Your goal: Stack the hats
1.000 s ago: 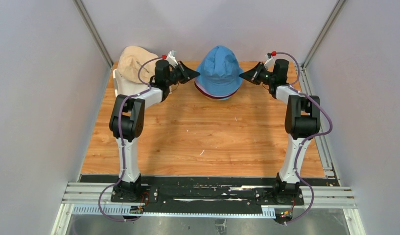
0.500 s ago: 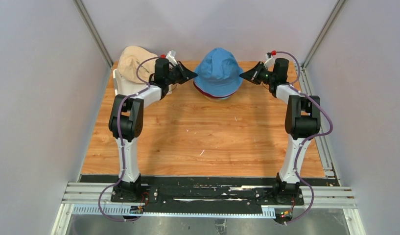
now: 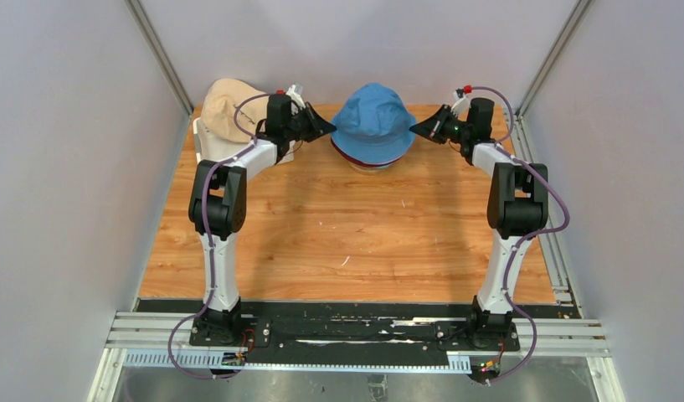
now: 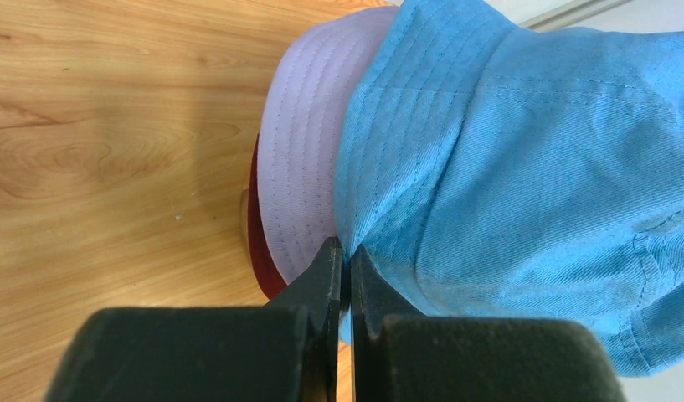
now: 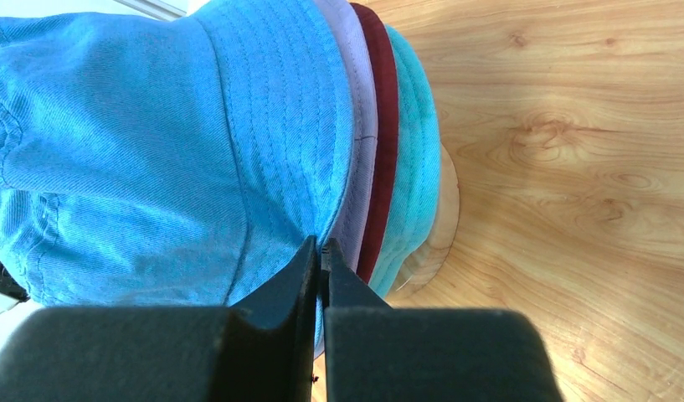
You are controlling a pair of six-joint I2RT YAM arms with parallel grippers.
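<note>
Blue hat (image 3: 373, 113) on top of the stack, far middle of the table (image 3: 338, 226).
The left gripper (image 4: 345, 251) and right gripper (image 5: 320, 247) each pinch its brim on opposite sides, probably to settle it evenly over the lavender hat (image 4: 300, 167), dark red hat (image 5: 380, 109) and teal hat (image 5: 414, 167). The beige hat (image 3: 225, 107) lies far left. No readable writing shows.

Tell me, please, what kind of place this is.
Probably a robot test cell in a lab: plain grey panel walls enclose a wooden tabletop, and a left arm and right arm are bolted to a metal rail at its near edge.
</note>
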